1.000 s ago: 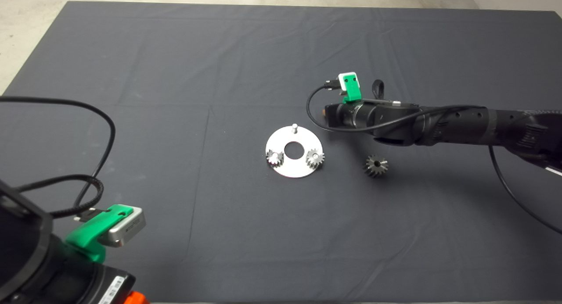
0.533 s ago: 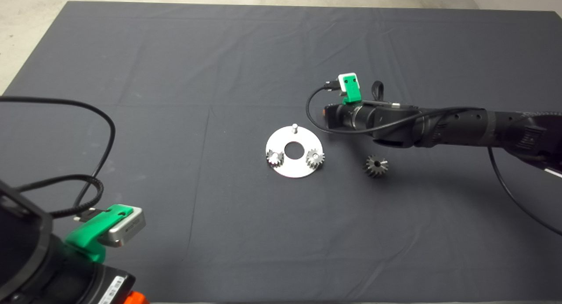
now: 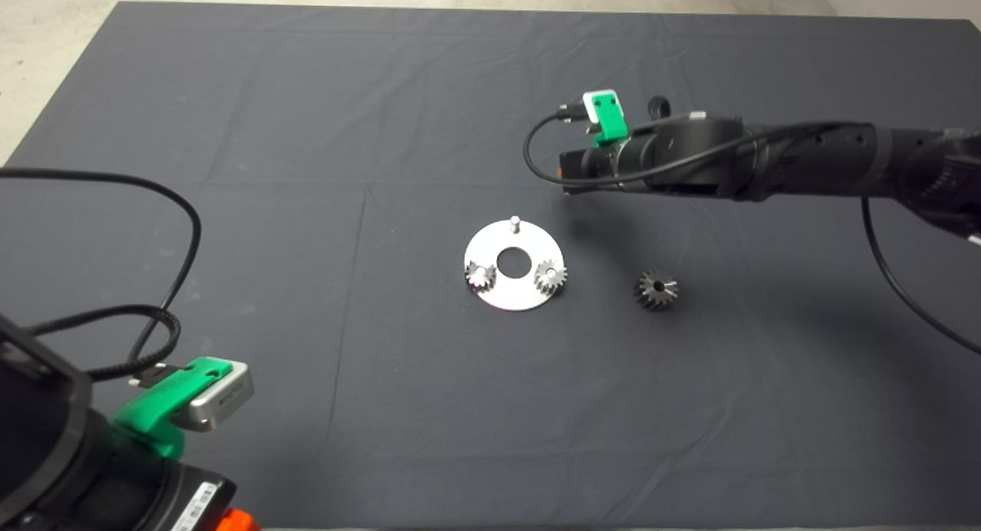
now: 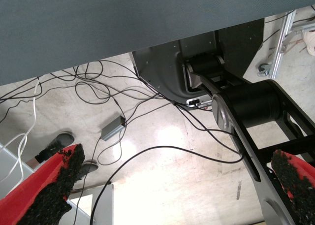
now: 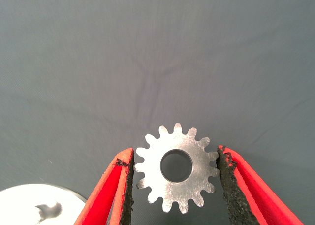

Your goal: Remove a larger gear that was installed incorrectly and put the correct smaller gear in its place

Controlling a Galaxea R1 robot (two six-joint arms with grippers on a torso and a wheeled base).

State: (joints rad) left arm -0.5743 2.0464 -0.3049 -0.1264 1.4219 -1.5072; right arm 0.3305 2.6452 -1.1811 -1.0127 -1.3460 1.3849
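Right tool [image 5: 174, 178] clamped on the smaller gear [image 5: 176, 167] above the tabletop [image 3: 306, 132], larger gear [image 3: 656, 290] lying beneath its arm, left tool [image 4: 172, 190] parked, fingers apart.

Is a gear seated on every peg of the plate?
No, the plate carries one silvery gear and a second silvery gear on two pegs, but the third peg is bare.
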